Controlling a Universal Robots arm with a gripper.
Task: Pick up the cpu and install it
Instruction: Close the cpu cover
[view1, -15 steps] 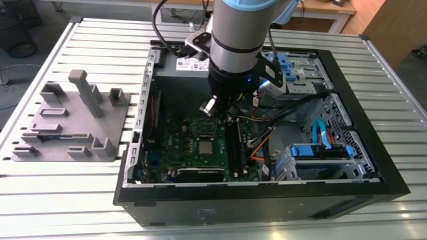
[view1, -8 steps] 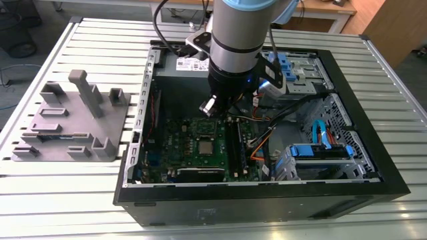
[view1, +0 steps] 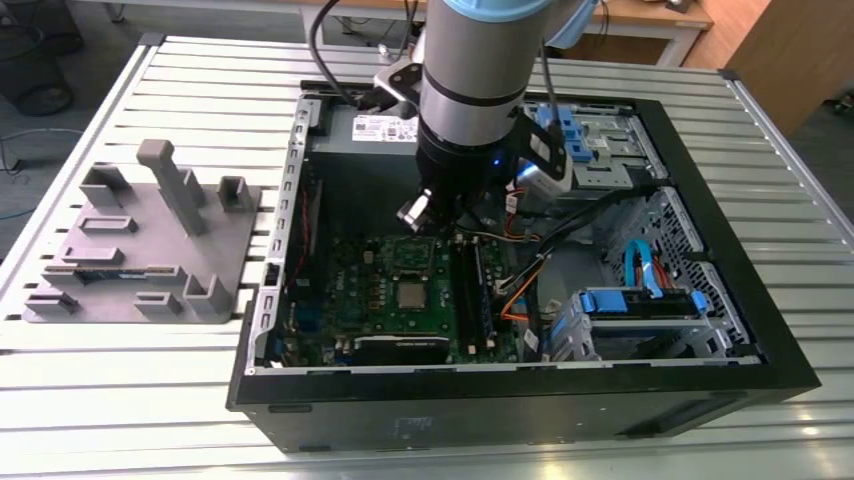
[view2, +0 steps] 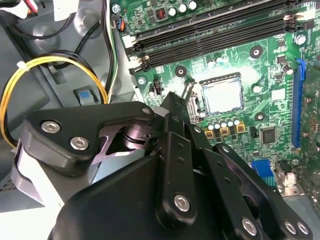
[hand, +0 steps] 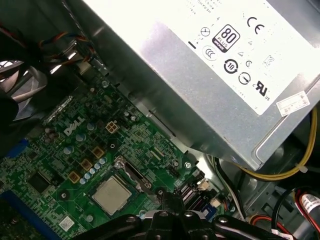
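The cpu (view1: 410, 294) lies flat in the motherboard (view1: 400, 300) socket inside the open case (view1: 721, 300), at about 6 o'clock below the hovering tool (view1: 447, 222) in the exterior view; both wrist views show its square silver top unobstructed, and the tool is closed.

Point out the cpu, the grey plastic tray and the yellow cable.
cpu (view1: 410, 294): exterior view, middle of its silver top, seated on the motherboard.
grey plastic tray (view1: 100, 260): exterior view, bare flat base among the upright blocks.
yellow cable (view2: 47, 61): second wrist view, top of its curved loop.
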